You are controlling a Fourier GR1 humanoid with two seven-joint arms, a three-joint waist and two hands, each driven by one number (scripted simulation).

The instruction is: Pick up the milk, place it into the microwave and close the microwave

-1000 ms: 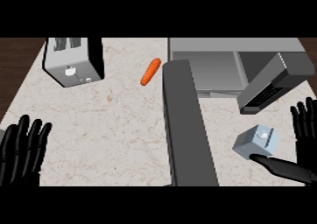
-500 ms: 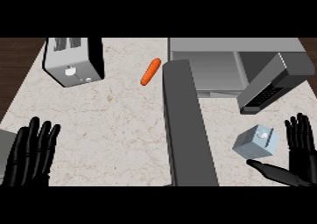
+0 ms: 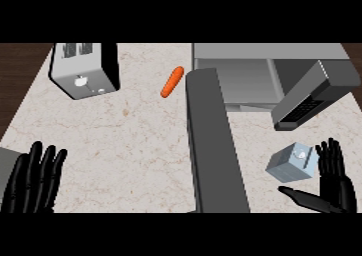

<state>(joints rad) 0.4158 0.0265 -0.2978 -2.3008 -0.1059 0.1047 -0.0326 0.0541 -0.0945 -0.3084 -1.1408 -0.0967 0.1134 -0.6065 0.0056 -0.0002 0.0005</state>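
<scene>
Since a second ago, right hand [image 3: 336, 184] has dropped lower and closed in on the milk carton [image 3: 292, 162]; its fingertips now stand just beside the carton's right side, where before they were farther off to the right. Left hand [image 3: 34, 179] has also shifted slightly rightward at the lower left.

Landmark: milk carton, a small blue-grey box on the counter [image 3: 132, 135], right of the long dark microwave door [image 3: 213, 145]. Carton sits tilted, corner toward the viewer, below the microwave [image 3: 272, 75] and just below the black-and-grey block [image 3: 311, 97] that leans out from the microwave's right side.

Right hand: fingers straight and slightly apart, pointing up alongside the carton; thumb stretched left, lying below the carton. Cannot tell whether fingers touch the carton; nothing is clamped.

Left hand: far left of the carton, across the door; fingers straight, slightly apart, pointing up, holding nothing. Grey surface shows at its left.

Microwave cavity open, above the carton. Door swung out, running down the counter to the carton's left.

Carrot [image 3: 171, 81]: well up-left of the carton, beyond the door's top end. Toaster [image 3: 82, 70]: farther left of the carrot, near the counter's upper left corner.
</scene>
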